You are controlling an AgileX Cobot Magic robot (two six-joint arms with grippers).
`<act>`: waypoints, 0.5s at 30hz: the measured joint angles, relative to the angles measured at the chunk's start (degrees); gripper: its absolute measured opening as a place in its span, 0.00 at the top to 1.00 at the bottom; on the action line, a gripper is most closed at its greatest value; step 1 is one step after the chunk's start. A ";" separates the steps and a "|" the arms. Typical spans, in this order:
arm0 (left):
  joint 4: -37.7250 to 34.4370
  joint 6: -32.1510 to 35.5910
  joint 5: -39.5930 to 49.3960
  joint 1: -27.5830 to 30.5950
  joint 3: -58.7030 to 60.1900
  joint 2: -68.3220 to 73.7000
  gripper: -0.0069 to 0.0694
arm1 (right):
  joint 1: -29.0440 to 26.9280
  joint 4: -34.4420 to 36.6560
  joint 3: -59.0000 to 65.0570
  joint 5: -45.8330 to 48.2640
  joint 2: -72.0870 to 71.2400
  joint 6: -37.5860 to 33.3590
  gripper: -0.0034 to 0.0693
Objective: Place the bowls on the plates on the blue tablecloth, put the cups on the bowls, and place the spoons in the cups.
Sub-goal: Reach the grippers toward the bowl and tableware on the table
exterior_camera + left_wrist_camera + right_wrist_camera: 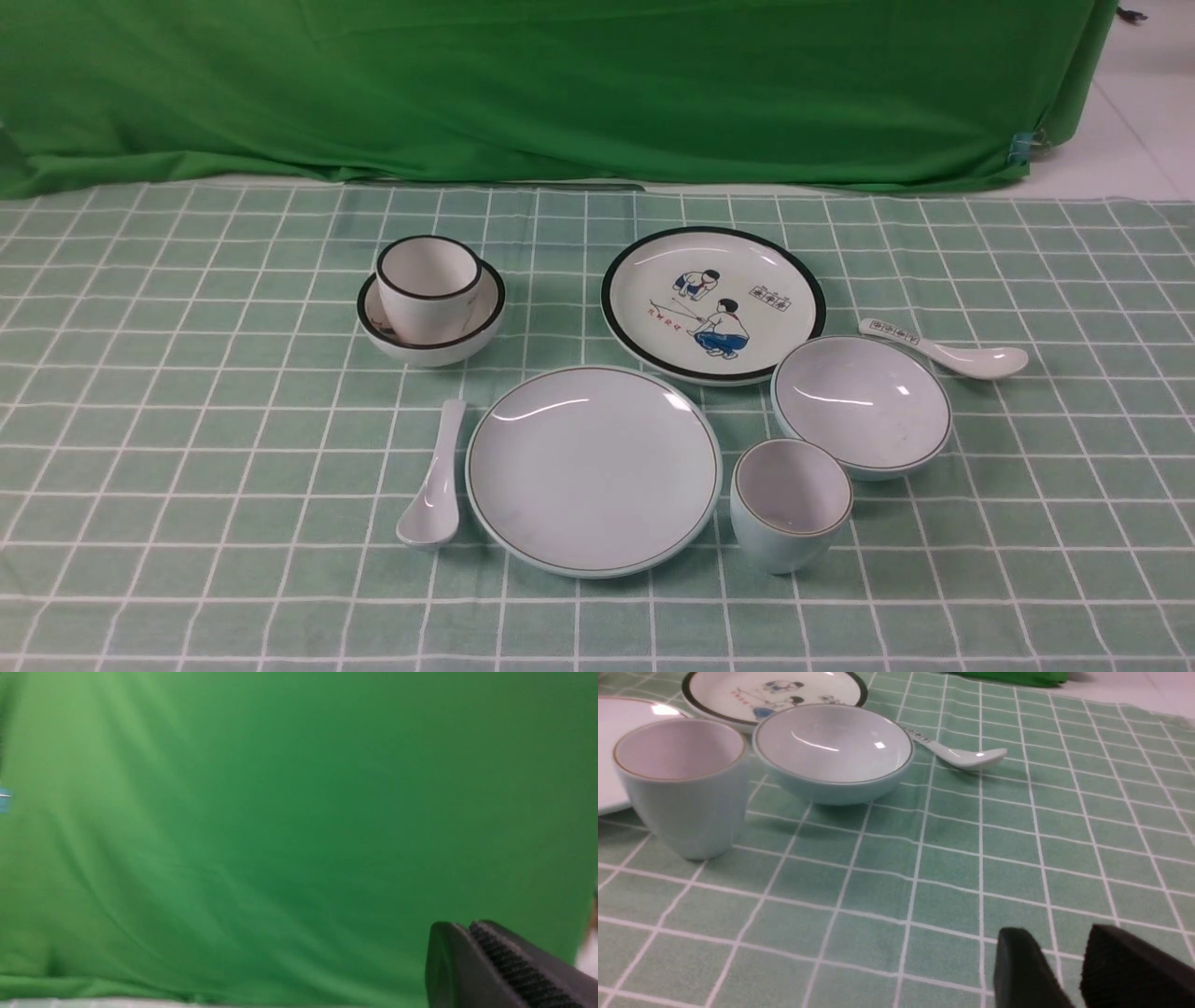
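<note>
On the blue tablecloth (187, 420) a white black-rimmed cup (428, 280) stands in the white bowl (467, 331) at the back left. The cartoon plate (714, 280) lies at the back middle and the pale blue plate (593, 467) in front of it. The pale blue bowl (861, 403) and pale blue cup (791, 504) stand to its right. A plain spoon (434, 481) lies left of the blue plate. A printed spoon (943, 350) lies behind the blue bowl. My left gripper (460, 924) is shut and empty, facing the backdrop. My right gripper (1057, 933) is slightly open and empty, low over the cloth, nearer than the blue cup (686, 788) and blue bowl (833, 751).
A plain green backdrop cloth (560, 84) hangs behind the table and fills the left wrist view (233, 812). A white floor (1139, 121) shows at the far right. Neither arm shows in the front view.
</note>
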 joint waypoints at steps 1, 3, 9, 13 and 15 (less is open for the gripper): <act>7.22 -5.26 -1.32 0.00 -1.55 3.90 0.89 | 0.00 -0.17 0.00 -0.24 0.00 0.00 0.62; 17.83 -13.77 -3.28 -1.09 -3.59 10.49 0.89 | 0.00 -0.31 0.00 -1.04 0.00 -0.03 0.62; 26.16 -18.37 -2.68 -5.27 -4.45 18.79 0.89 | 0.00 -0.19 0.00 -2.19 0.00 2.86 0.62; 26.77 -18.62 -2.63 -5.62 -4.45 20.24 0.89 | 0.00 1.00 0.00 -5.25 0.00 13.93 0.62; 26.85 -18.51 -2.37 -5.62 -4.49 20.26 0.89 | 0.00 1.28 0.00 -8.17 0.00 19.73 0.62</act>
